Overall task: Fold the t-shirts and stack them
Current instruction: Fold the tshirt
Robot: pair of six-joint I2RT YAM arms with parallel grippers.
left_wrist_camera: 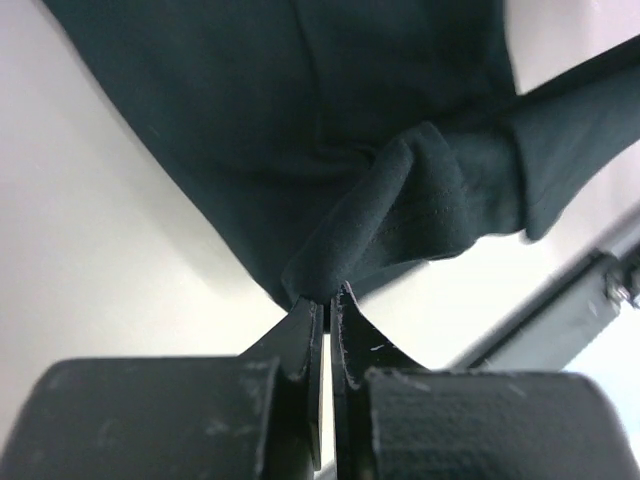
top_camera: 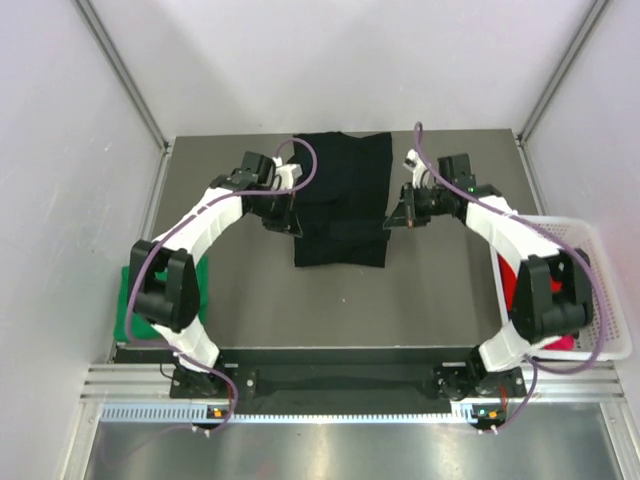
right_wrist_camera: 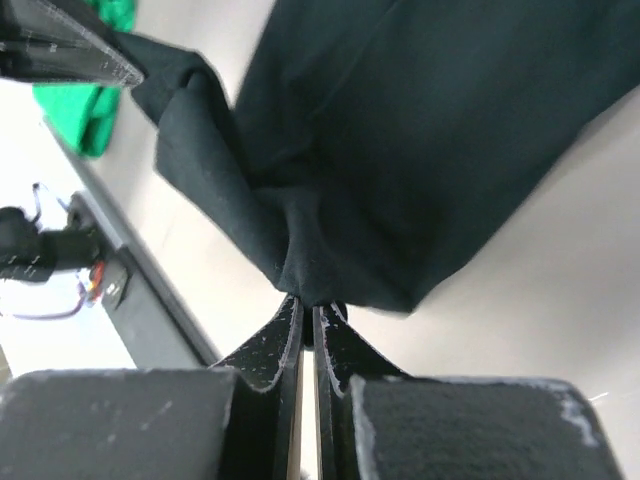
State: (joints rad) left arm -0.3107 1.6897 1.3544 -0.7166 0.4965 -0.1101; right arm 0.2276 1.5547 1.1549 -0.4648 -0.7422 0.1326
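Table [top_camera: 250, 290]: black t-shirt [top_camera: 342, 190] centred | left tool [left_wrist_camera: 328, 298], right tool [right_wrist_camera: 308, 302] clamped on side edges

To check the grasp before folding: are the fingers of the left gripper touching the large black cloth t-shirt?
Touching. The left wrist view shows the left gripper with its fingers shut on a bunched fold of the large black cloth t-shirt.
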